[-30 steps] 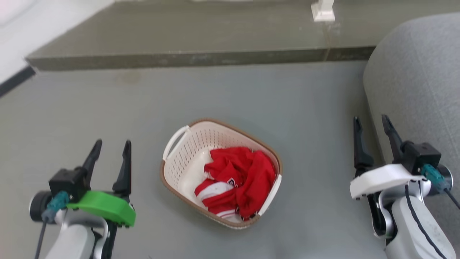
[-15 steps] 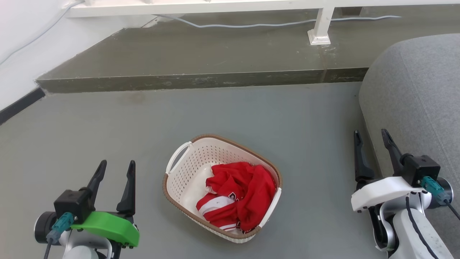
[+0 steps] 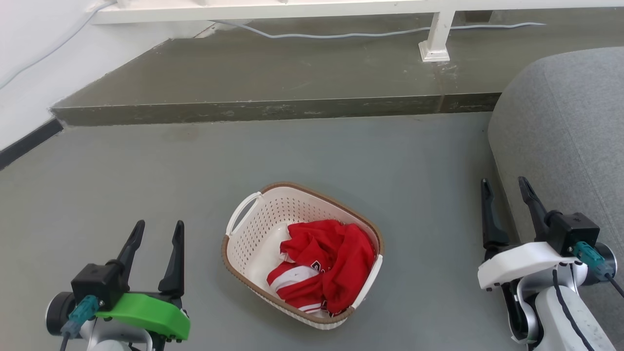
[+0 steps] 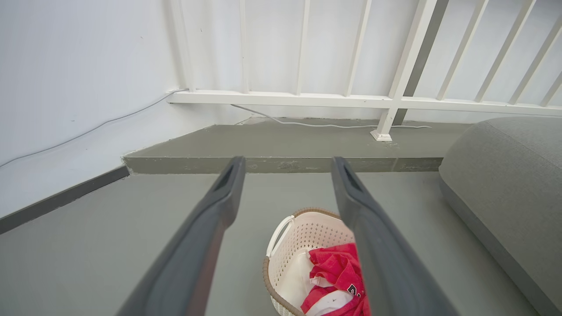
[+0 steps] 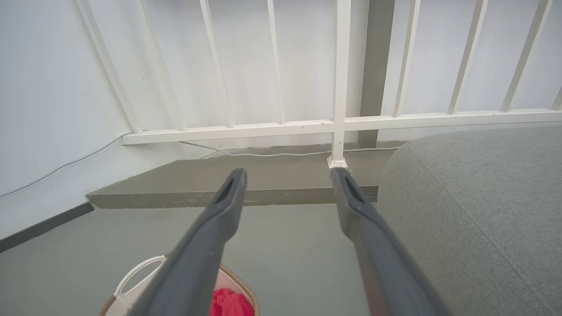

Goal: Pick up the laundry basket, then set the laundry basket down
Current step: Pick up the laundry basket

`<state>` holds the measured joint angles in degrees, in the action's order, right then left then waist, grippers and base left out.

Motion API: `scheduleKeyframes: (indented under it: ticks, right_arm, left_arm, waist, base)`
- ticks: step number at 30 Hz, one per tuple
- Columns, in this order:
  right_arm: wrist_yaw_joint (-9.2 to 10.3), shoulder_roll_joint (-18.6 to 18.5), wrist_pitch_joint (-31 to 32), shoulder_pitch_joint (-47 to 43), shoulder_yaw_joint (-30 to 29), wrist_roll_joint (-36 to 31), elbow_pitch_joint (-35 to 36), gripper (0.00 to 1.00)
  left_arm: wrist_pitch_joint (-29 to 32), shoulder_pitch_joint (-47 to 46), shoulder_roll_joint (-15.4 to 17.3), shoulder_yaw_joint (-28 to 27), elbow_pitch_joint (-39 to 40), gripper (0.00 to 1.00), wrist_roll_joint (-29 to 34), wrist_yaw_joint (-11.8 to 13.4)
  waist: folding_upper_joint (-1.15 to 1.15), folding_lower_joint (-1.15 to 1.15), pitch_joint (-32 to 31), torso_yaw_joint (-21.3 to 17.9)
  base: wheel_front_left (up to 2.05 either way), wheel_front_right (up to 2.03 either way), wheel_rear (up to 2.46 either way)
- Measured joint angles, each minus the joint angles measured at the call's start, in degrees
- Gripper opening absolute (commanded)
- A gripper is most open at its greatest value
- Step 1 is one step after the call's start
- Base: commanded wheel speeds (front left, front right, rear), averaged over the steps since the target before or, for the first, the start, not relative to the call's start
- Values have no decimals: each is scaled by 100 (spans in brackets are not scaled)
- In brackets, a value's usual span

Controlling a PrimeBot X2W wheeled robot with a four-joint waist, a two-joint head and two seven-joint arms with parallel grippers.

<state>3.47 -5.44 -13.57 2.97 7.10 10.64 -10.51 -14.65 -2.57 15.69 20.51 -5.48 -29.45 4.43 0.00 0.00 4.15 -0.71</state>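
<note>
The laundry basket [image 3: 253, 229], cream-white and perforated with a brown rim, stands on the grey floor between my arms and holds a crumpled red and white garment [image 3: 324, 258]. One white loop handle [image 3: 242, 210] shows at its far left end. My left gripper [image 3: 158, 225] hovers open to the basket's left, nothing between its fingers. My right gripper [image 3: 504, 184] stands open well to the basket's right, beside the sofa. The left wrist view has the basket [image 4: 303, 232] low down, partly behind one finger. In the right wrist view, the basket [image 5: 145, 274] peeks in at the bottom edge.
A grey sofa [image 3: 565, 146] bulges in at the right, close to my right arm. A raised concrete step [image 3: 273, 87] crosses the back, carrying a white railing post [image 3: 435, 39] and a cable [image 3: 341, 34]. A white wall [image 3: 29, 63] runs along the left.
Between one second and half a second ago the camera tilted up, so the whole scene slid down the picture. Since then both grippers have barely moved; the basket rests where it was.
</note>
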Motion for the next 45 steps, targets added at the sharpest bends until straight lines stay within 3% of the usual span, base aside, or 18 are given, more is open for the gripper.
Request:
scheduleKeyframes:
  ticks: [23,38,45]
  right_arm:
    - [9,-4,104,-3,13,0,378,100]
    - [66,22,160,219,60,-4,842,100]
    - [67,83,160,523,185,-10,1044,100]
  left_arm:
    - [101,55,99,-131,449,100,11,64]
    - [431,-342,253,-231,380,100,-15,54]
    - [714,-994,371,-323,116,100,-143,-149]
  waist:
    - [0,0,351,-19]
    - [0,0,1324,-126]
    - [0,1,1952,-249]
  base:
    - [0,0,0]
    - [0,0,0]
    - [0,0,0]
